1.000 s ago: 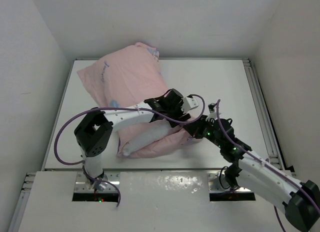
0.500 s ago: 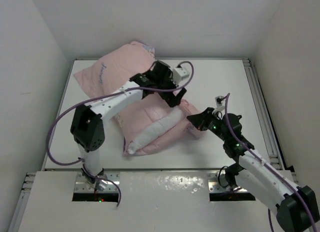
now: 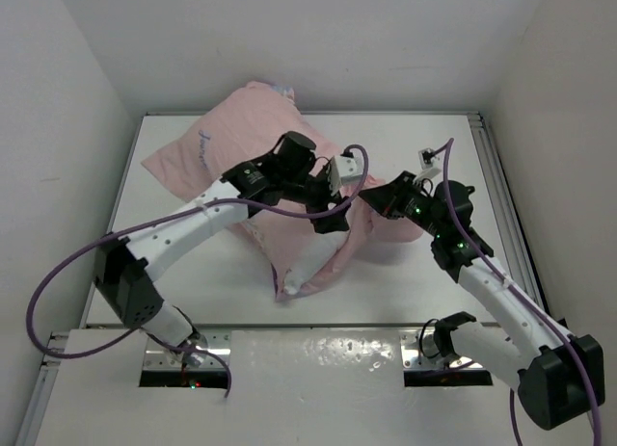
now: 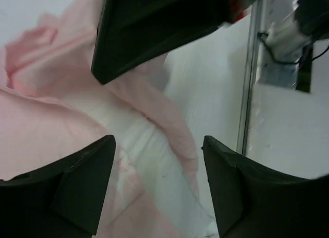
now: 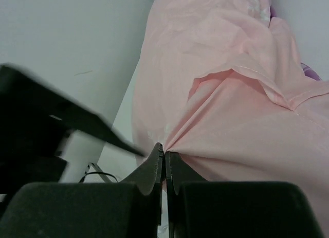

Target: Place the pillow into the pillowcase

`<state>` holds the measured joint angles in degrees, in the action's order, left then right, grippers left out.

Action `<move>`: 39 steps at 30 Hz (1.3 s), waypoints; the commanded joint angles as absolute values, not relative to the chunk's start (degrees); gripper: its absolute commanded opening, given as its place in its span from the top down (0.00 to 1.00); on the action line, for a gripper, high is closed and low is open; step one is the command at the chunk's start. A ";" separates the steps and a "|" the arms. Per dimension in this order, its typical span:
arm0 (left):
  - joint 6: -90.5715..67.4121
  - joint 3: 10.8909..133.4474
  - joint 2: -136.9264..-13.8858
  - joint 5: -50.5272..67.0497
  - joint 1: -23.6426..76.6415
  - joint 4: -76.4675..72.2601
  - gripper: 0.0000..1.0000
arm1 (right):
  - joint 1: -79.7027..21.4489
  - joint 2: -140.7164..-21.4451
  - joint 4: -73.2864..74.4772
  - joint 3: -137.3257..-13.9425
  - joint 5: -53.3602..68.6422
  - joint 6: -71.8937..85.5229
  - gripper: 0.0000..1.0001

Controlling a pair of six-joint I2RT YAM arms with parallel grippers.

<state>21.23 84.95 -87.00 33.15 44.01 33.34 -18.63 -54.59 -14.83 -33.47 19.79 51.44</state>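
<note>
Both arms have swung since a moment ago: the left gripper (image 3: 328, 215) has risen higher above the bundle, and the right gripper (image 3: 368, 196) has hauled its fabric farther from the bases. The left gripper's fingers (image 4: 77, 186) stand apart, empty, over the pillowcase (image 3: 236, 152), which lies pale-pink side out on the table (image 3: 424, 147). The pillow (image 3: 301, 269) pokes out white at the near end. The right gripper's jaws pinch a pillowcase fold
</note>
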 commanded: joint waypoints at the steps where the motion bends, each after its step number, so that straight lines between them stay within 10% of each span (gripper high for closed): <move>1: 19.95 82.70 -90.78 30.85 43.07 29.99 0.31 | -19.25 -52.83 -19.60 -37.26 22.06 53.09 1.00; 10: 14.07 86.66 -97.55 46.47 45.52 24.43 0.13 | -21.35 -51.24 -15.66 -39.37 18.90 54.32 1.00; 17: 9.34 86.66 -103.96 29.99 47.20 21.37 0.13 | -21.97 -52.73 -15.91 -42.71 16.96 55.90 1.00; 20: 6.96 87.71 -105.20 29.36 45.36 19.00 0.30 | -22.15 -54.83 -16.17 -44.73 17.40 56.16 1.00; 24: 6.24 91.84 -105.12 31.02 45.00 20.03 1.00 | -20.14 -60.09 -12.84 -50.16 18.54 53.53 1.00; 29: 4.23 94.22 -101.26 31.64 40.62 20.14 1.00 | -12.41 -73.09 -0.90 -63.33 21.35 49.15 1.00; 30: 3.70 93.96 -100.38 31.21 39.82 19.43 1.00 | -11.96 -74.86 -0.27 -65.11 22.05 48.17 0.94; 34: 0.54 93.69 -98.62 31.20 35.69 18.55 1.00 | -9.76 -79.10 13.95 -73.29 21.99 41.41 0.02; 39: -9.48 93.25 -99.84 33.66 29.36 15.03 1.00 | -3.96 -69.19 16.17 -64.18 7.68 38.50 0.01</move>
<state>-2.66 92.23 -102.63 32.62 33.50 21.69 -7.03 -76.38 12.34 -68.14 16.34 42.46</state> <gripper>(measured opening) 0.007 0.985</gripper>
